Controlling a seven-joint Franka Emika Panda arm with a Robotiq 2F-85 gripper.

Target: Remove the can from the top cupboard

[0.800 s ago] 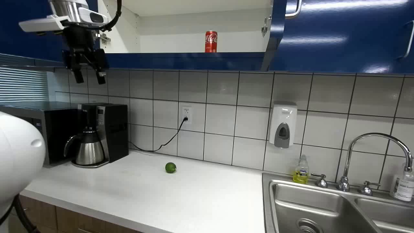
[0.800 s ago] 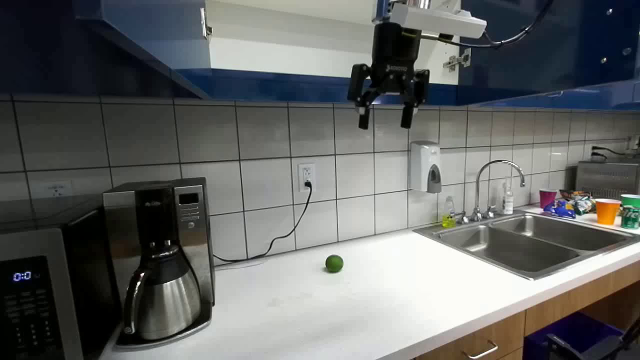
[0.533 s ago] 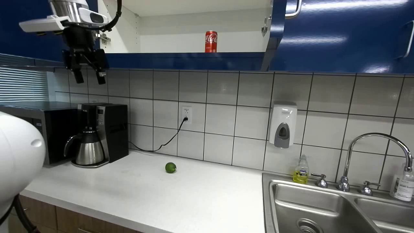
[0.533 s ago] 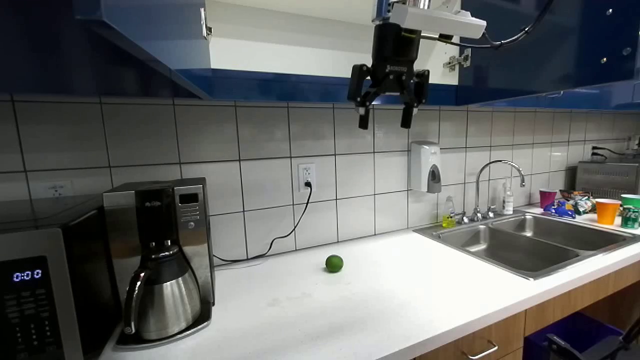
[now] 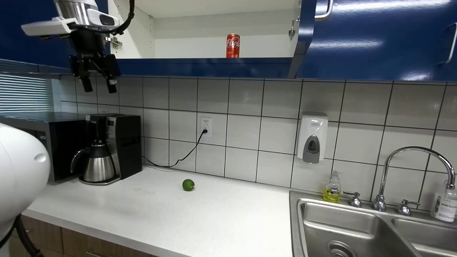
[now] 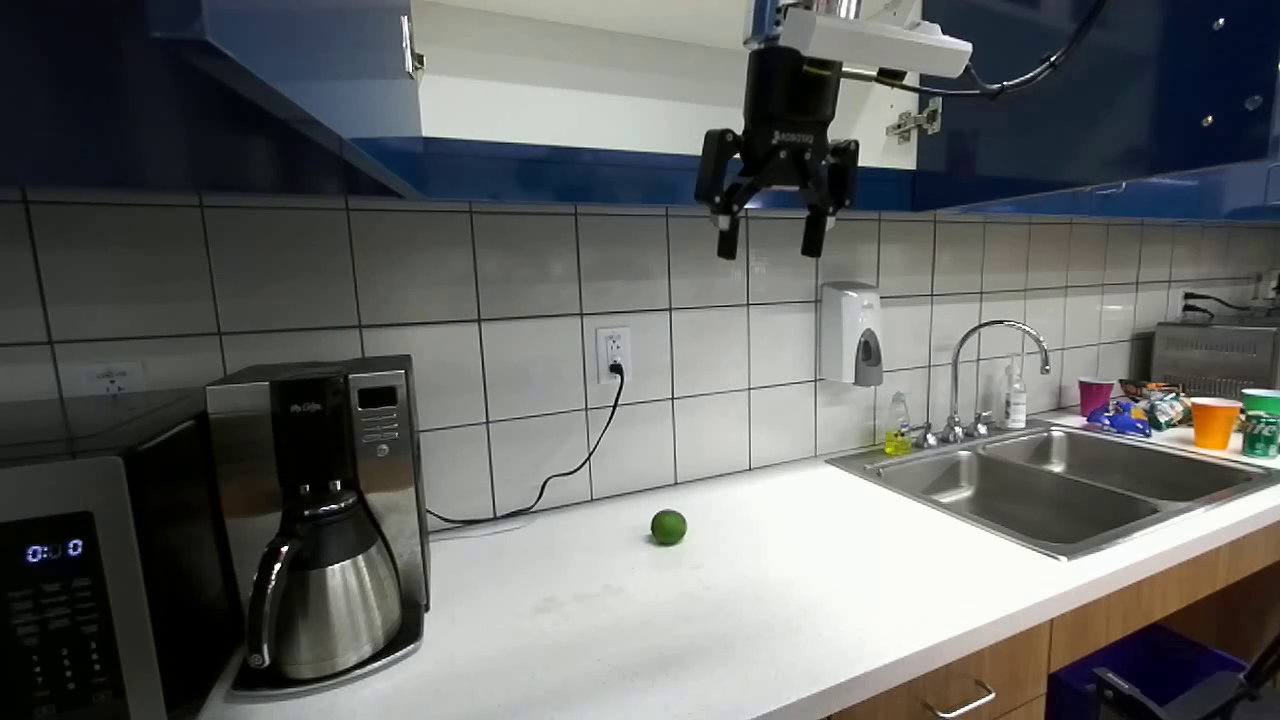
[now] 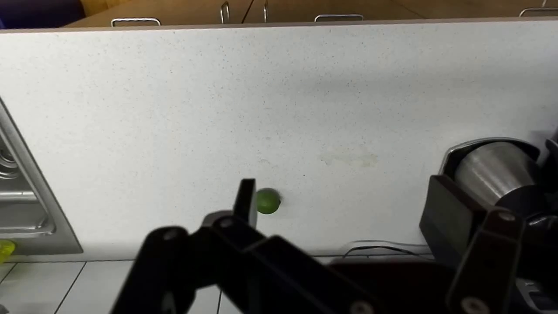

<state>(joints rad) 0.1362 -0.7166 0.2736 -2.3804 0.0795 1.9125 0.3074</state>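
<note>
The red can (image 5: 233, 46) with a pale logo stands upright in the open top cupboard (image 5: 200, 67), near its front edge. The can does not show in the other views. The cupboard has a white interior and glossy blue doors swung open, seen also in an exterior view (image 6: 560, 172). My gripper (image 5: 100, 86) points down, with its fingertips below the cupboard's lower edge, well to the left of the can there. It also shows in an exterior view (image 6: 771, 240). In the wrist view its fingers (image 7: 344, 187) are wide apart with nothing between them.
A green lime (image 5: 188, 185) lies on the white counter (image 6: 740, 620). A coffee maker (image 5: 126, 146) and a microwave (image 6: 70, 580) stand at one end, the sink (image 5: 342, 221) at the other. An open blue cupboard door (image 5: 303, 35) stands out near the can.
</note>
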